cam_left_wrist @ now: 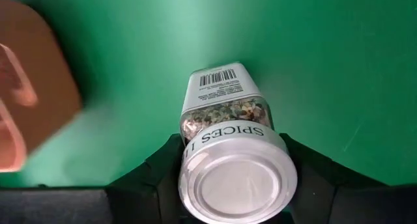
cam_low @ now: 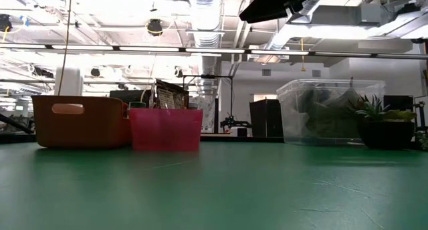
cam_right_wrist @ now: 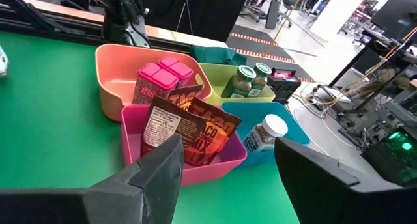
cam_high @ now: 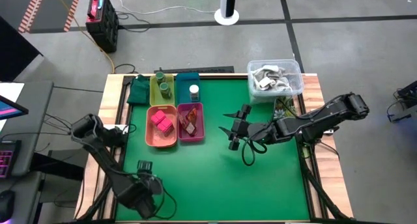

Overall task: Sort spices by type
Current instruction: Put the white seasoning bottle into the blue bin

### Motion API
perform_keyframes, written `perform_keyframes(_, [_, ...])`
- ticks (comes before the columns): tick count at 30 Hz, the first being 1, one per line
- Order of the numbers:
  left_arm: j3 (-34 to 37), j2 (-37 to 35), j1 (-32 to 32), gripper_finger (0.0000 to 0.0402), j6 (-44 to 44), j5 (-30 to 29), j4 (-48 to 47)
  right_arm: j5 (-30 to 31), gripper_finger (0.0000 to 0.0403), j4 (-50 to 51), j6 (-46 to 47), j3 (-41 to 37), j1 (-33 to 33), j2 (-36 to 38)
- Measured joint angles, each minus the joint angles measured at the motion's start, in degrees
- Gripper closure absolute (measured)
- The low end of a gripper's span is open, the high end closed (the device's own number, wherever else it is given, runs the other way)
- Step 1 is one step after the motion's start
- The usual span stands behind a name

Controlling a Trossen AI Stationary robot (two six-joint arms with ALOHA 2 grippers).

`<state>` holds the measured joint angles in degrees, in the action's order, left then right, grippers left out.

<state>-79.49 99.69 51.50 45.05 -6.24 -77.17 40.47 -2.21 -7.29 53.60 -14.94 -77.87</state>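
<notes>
A spice jar with a white cap, a barcode label and mixed flakes inside sits between the fingers of my left gripper, which is shut on it near the table's front left. My right gripper hovers open over the mat, right of the trays, with nothing between its fingers. Two pink blocks lie in the orange tray. Reddish packets stand in the magenta tray, two green jars in the yellow-green tray, and a white-capped jar in the blue tray. My left gripper pinches the jar at its white cap, one dark finger on each side. The fingers come from above and point down. The jar hangs below them, cap up, its base toward the green mat; whether the base touches the mat does not show.
A clear tub of grey-white items and a small spiky plant stand at the far right corner. A dark green tray sits left of the yellow-green one. Bare green mat fills the table's near half.
</notes>
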Motion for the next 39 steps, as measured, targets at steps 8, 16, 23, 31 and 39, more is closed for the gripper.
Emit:
perform_keyframes(8, [-2.2,-3.9,-8.1,0.0207,-8.0,-1.9,-1.5,0.0,0.0133,0.0,-0.2,0.0,0.0,0.0])
perform_keyframes(16, [-3.9,-12.1,-23.4,0.0207,-17.6,-5.6,-1.4,0.0,0.0133,1.4,-0.3,0.0,-0.5,0.0])
perform_keyframes(23, [-4.9,-19.7,-39.7,0.0207,-29.3,-6.0,7.0,0.0,0.0133,6.7,2.7,0.0,-0.4,0.0])
perform_keyframes(31, [-4.9,-19.7,-61.5,0.0207,-44.3,-6.4,12.5,0.0,0.0133,8.2,6.0,0.0,-0.4,0.0])
perform_keyframes(39, [-4.9,-15.2,-79.2,0.0207,-56.6,-2.8,22.1,0.0,0.0133,12.2,11.1,0.0,-1.3,0.0])
